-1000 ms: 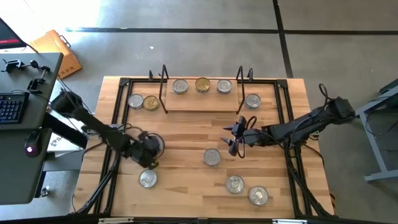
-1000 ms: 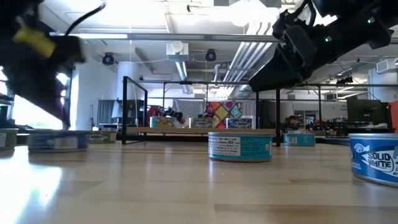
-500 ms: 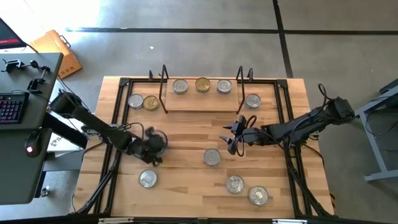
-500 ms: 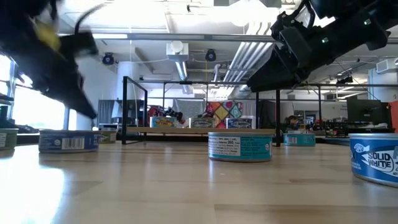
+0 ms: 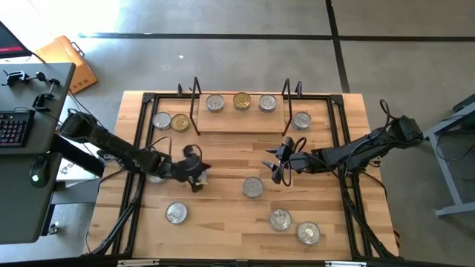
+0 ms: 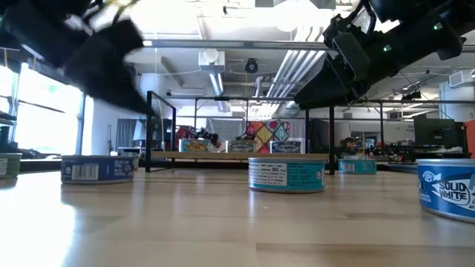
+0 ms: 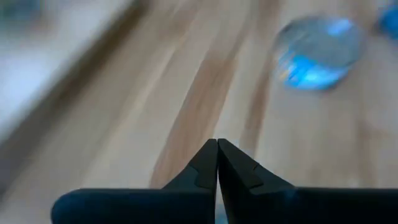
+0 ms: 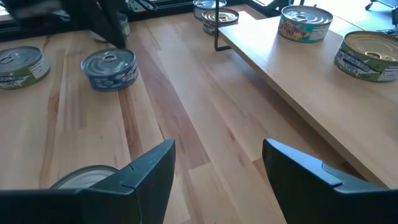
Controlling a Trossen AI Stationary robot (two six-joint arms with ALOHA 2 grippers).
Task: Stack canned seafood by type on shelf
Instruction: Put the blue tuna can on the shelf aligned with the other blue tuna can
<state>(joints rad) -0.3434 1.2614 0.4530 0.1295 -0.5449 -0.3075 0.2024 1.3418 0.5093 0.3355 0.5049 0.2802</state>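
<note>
Our left gripper (image 5: 194, 173) is pressed together, empty, over the bench (image 5: 223, 215); our right gripper (image 5: 280, 163) hovers spread near the shelf (image 5: 241, 119).

A robotics lab: exposed ceiling ducts (image 6: 223, 55), concrete floor (image 5: 223, 44), keyboard desk (image 5: 22, 148).

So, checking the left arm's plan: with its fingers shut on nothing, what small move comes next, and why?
Probably open the left gripper. Its jaws are pressed together empty, and the short round blue-labelled tin lies apart on the light wooden tabletop, so no tin can be taken until they part. The right gripper hovers open mid-table.
</note>
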